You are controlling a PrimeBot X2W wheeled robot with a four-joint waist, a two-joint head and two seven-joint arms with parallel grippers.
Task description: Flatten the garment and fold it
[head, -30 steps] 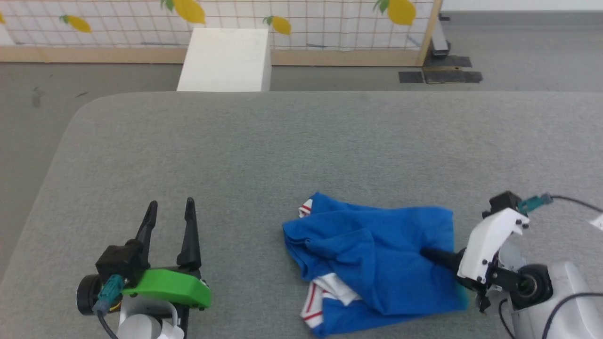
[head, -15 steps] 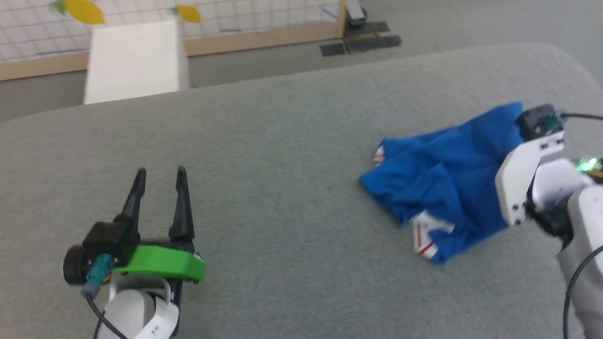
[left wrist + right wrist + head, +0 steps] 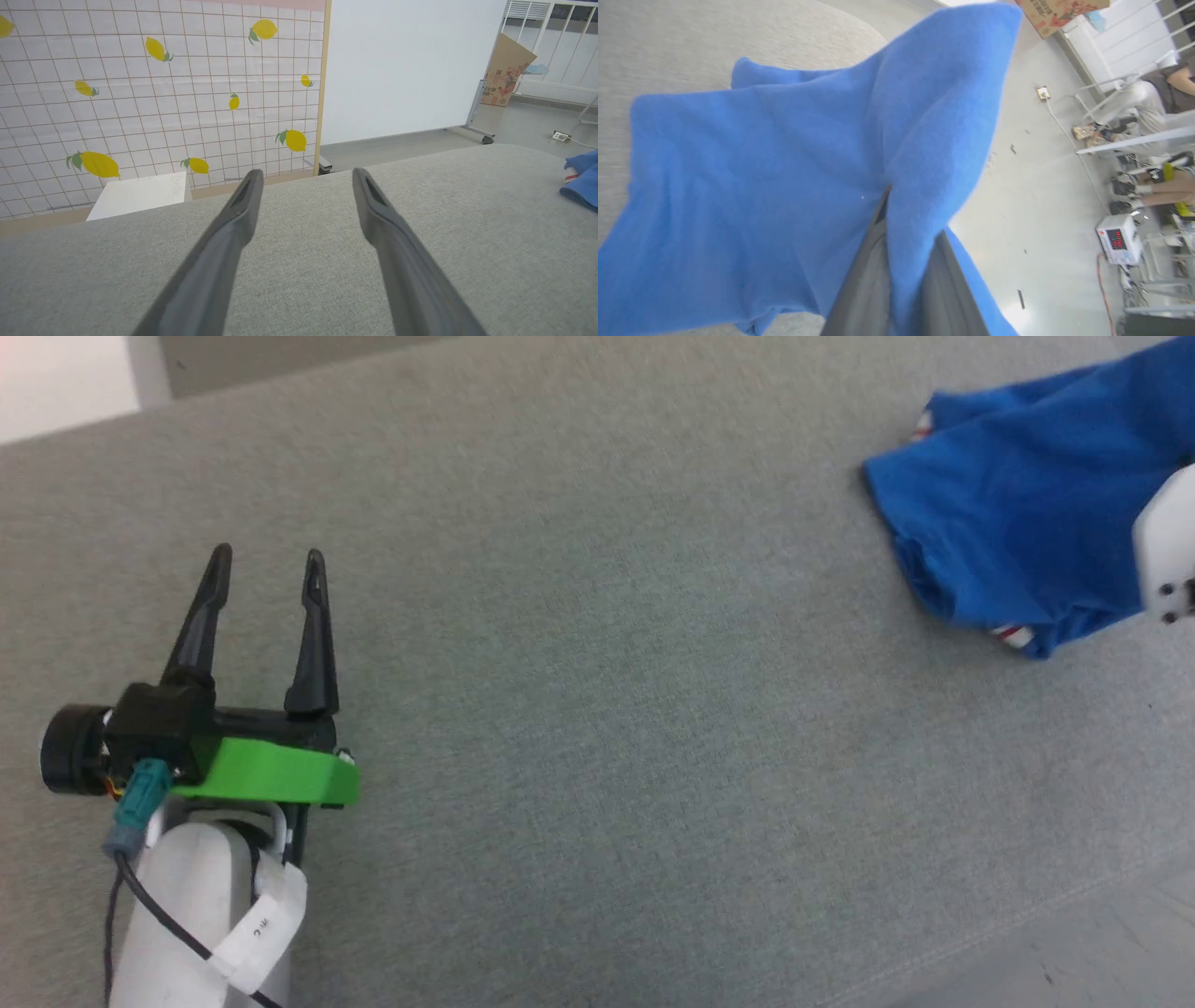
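The garment (image 3: 1008, 513), a royal-blue shirt with a bit of red-striped white trim, lies bunched at the upper right of the grey padded table (image 3: 597, 709). My right gripper's white wrist shell (image 3: 1167, 551) stands over its right side at the picture's edge. In the right wrist view my right gripper (image 3: 901, 233) is shut on a fold of the garment (image 3: 761, 186), which drapes up over its fingers (image 3: 864, 289). My left gripper (image 3: 268, 560) rests open over bare table at the lower left, far from the cloth. In the left wrist view the left gripper (image 3: 307, 175) holds nothing, and the garment (image 3: 581, 179) peeks in at the right edge.
The table's edge (image 3: 1074, 915) runs across the lower right, with floor beyond. A white box (image 3: 140, 193) and a lemon-print screen (image 3: 163, 93) stand past the far side. A seated person (image 3: 1157, 107), a cardboard box (image 3: 1059, 14) and a small device (image 3: 1118, 238) are off to the right.
The head camera has swung, so the whole picture has shifted. My right gripper, shut on the garment throughout, has raised its held fold off the table. The left gripper stays open.
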